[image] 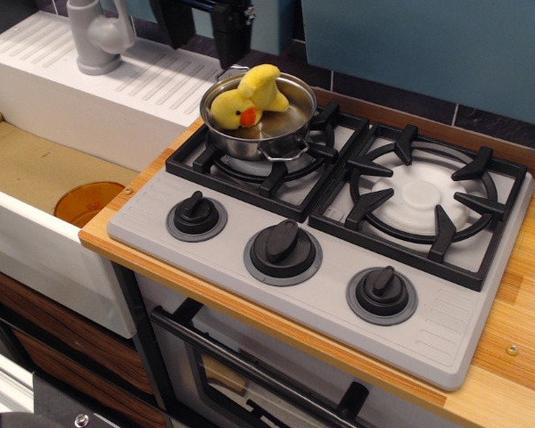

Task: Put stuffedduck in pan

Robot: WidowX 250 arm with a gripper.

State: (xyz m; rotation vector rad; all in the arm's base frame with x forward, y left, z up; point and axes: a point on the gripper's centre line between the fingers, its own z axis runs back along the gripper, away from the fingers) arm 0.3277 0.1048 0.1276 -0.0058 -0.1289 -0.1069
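The yellow stuffedduck (247,97) with its orange beak lies inside the shiny steel pan (281,134), which stands on the left rear burner of the stove. My gripper (202,31) hangs at the top of the view, behind and to the left of the pan, above the sink's drainboard. Its two dark fingers (233,31) stand apart and hold nothing. The gripper's upper part is cut off by the frame edge.
A grey stove top (250,294) has three black knobs (283,248) along the front and a free right burner (423,198). A white sink (45,169) with a grey faucet (96,36) lies to the left. Wooden counter (517,348) edges the stove.
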